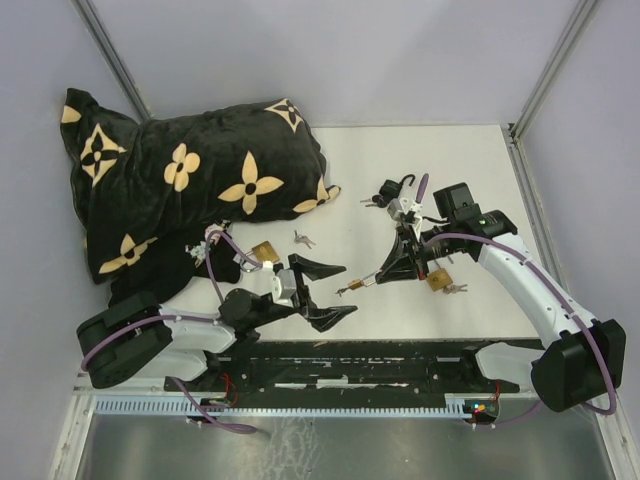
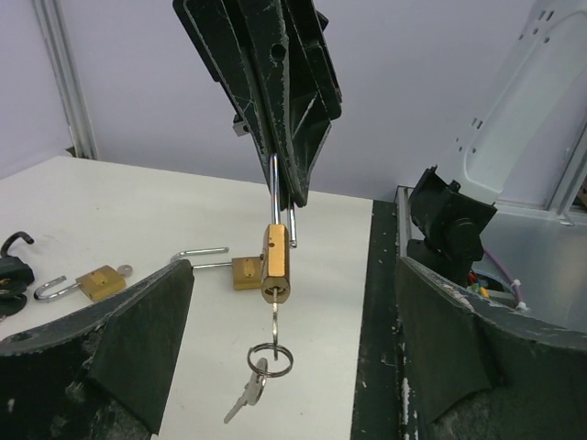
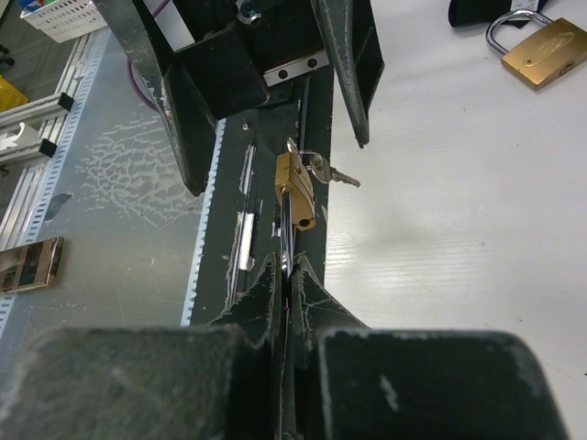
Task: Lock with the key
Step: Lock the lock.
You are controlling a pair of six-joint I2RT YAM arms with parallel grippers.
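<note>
While the right claw pinches the steel shackle shut between its fingertips, the brass padlock sticks out sideways from it in the air above the near edge of the desk, keyhole facing the left claw. The key sits in that keyhole, and a ring with a spare key dangles from it. The left claw is spread wide and holds nothing. One finger stands on each side of the lock, well apart from it.

In the left wrist view one leg of the shackle enters the body and the other seems to end free just beside it, so the lock is probably not yet latched.

The step in hand looks like taking hold of the key. To do it well, the left claw should centre itself on the flat head of the inserted key, not on the loose ring or the spare, which would only swing. It should close gently, so the lock is not dragged out of line with the right claw's grip. Any turn should then run about the key's own axis while the right claw stays firm on the shackle. The free leg probably needs lining up with its hole and pressing home.

Other padlocks lie on the desk behind and play no part here.
</note>
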